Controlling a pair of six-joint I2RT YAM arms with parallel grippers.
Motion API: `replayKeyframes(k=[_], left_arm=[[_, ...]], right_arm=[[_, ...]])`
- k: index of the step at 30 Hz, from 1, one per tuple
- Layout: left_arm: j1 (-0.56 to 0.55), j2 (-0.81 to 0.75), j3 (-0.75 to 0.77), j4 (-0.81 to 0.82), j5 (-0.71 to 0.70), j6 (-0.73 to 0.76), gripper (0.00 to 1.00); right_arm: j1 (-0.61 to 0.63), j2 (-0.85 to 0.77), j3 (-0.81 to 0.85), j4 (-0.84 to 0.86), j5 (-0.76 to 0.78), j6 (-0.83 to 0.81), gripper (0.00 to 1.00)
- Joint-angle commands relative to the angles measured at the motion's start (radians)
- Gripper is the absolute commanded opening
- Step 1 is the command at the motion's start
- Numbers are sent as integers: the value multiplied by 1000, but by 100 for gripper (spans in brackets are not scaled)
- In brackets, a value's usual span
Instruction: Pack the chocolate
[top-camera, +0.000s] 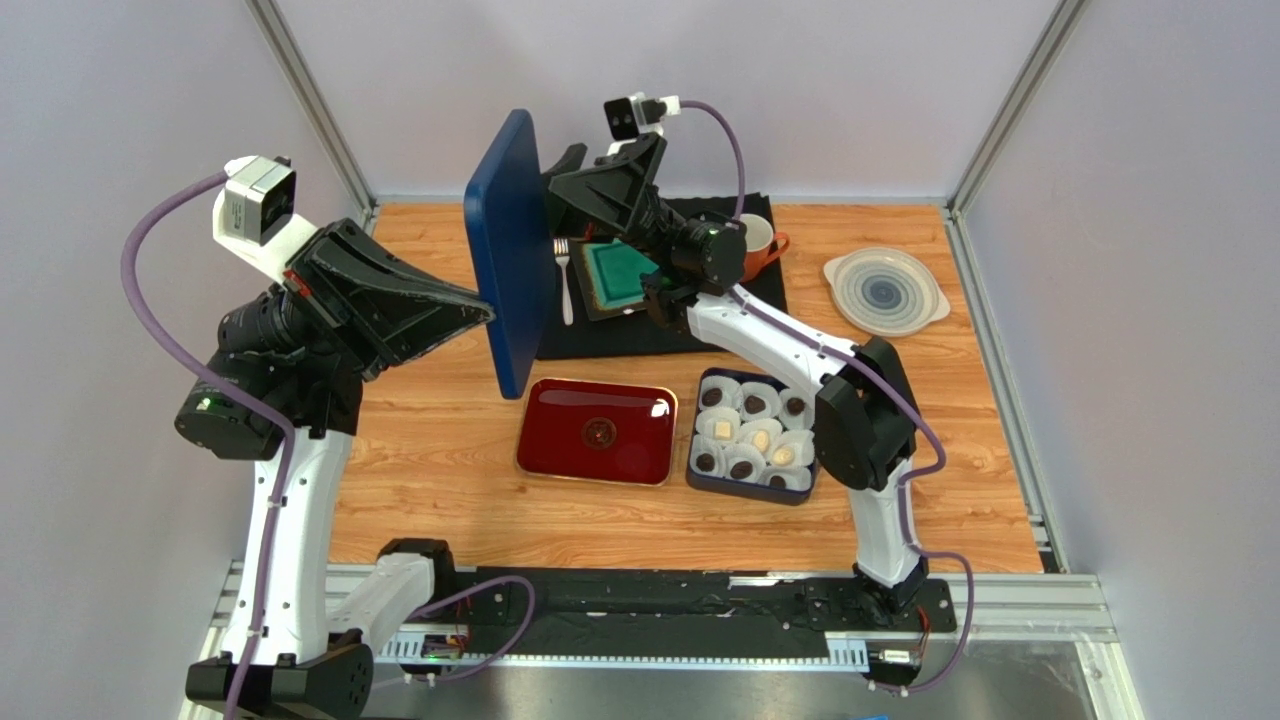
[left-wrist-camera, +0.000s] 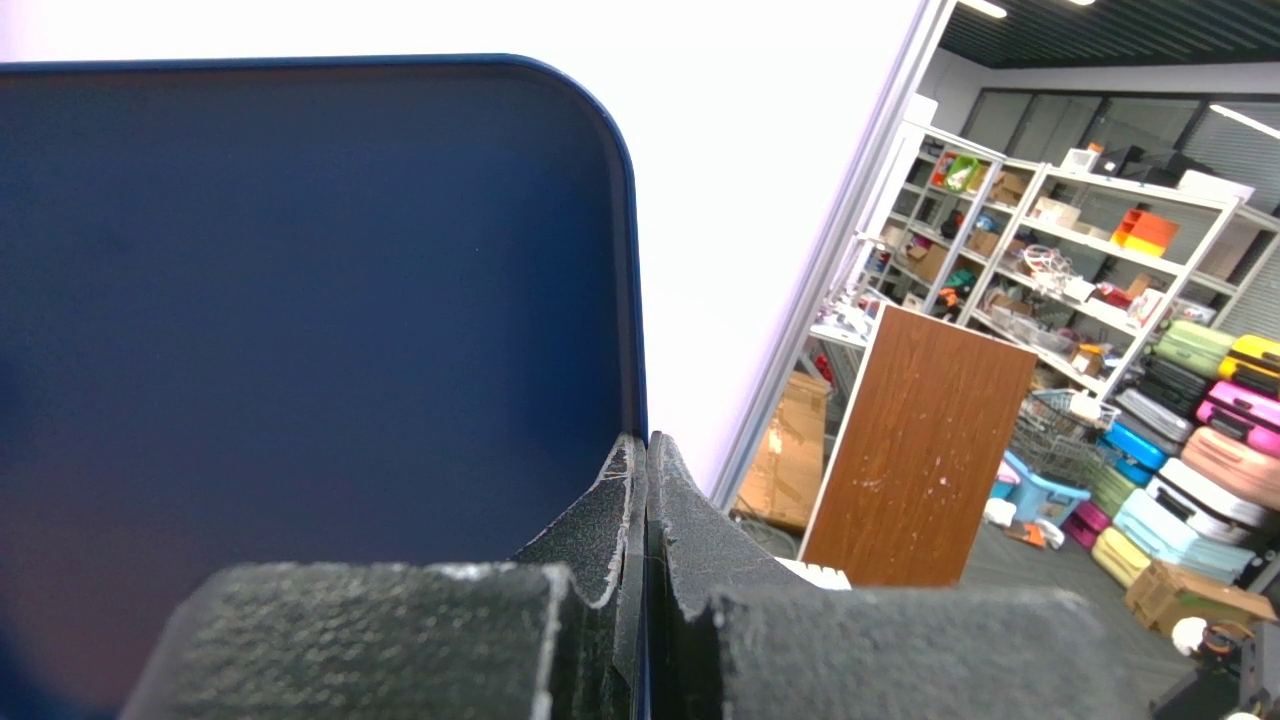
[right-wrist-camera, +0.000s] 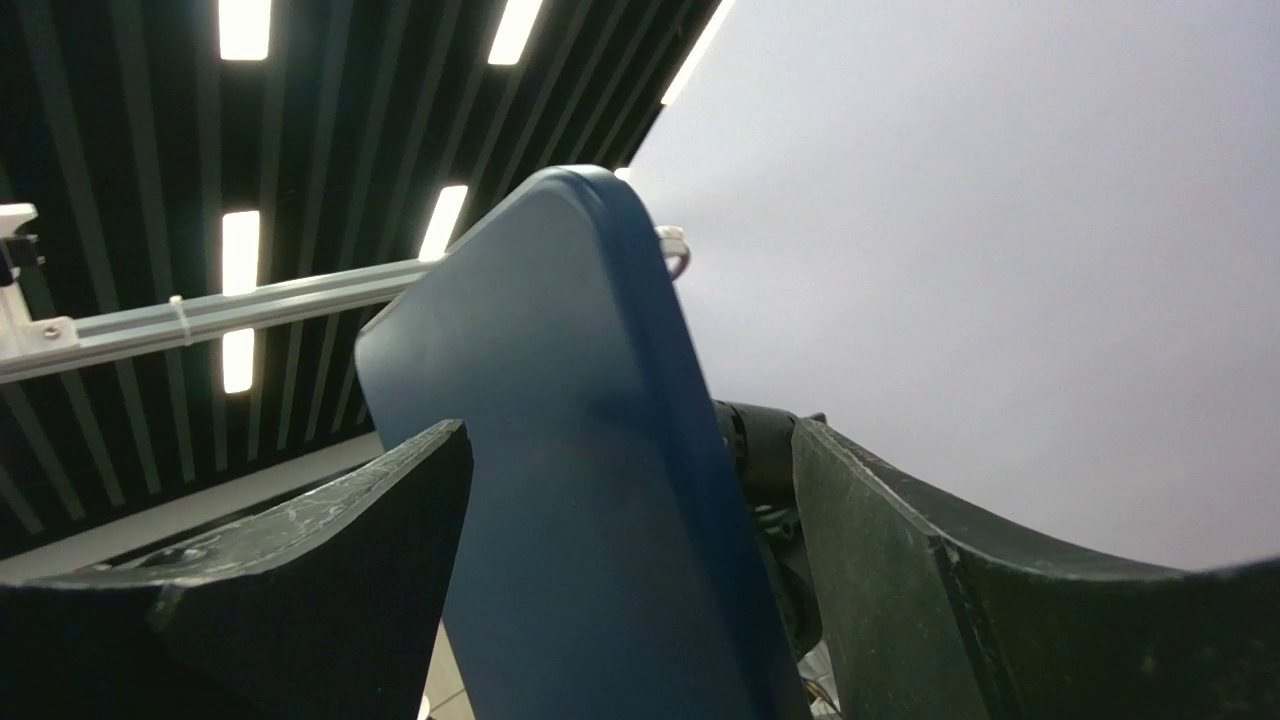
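Hard to see the far side of the table. Standing up on its edge in the air, a big blue lid (top-camera: 507, 255), hiding part of the black mat (top-camera: 706, 333). Half covered by the right arm: a green square thing (top-camera: 616, 270) and a cup (top-camera: 756, 236). Lid cut off at the bottom in both wrist views.

Left gripper (top-camera: 484, 312) pinching the lid's edge, fingers (left-wrist-camera: 601, 525) pressed tight on it. Right gripper (top-camera: 568, 162) spread wide, with the lid in between. Touching it or not, cannot tell.

Chocolate (top-camera: 748, 435), brown and white bits in paper cups, down in the blue box (top-camera: 694, 474) just beside the red tray (top-camera: 597, 431). Well apart from both sets of fingers.
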Motion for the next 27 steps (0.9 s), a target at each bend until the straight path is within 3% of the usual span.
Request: replayKeyframes(k=[1, 7, 20, 27], left_arm=[[-3, 1, 3, 19, -17, 50, 0], [-3, 16, -4, -11, -7, 96, 0], [14, 10, -43, -58, -1, 145, 0], [53, -5, -92, -176, -43, 268, 0]], right_arm=[[-6, -99, -128, 196, -33, -28, 81], [-31, -228, -283, 196, -45, -74, 80], [-39, -301, -323, 196, -61, -85, 78], [-40, -384, -415, 193, -87, -130, 77]])
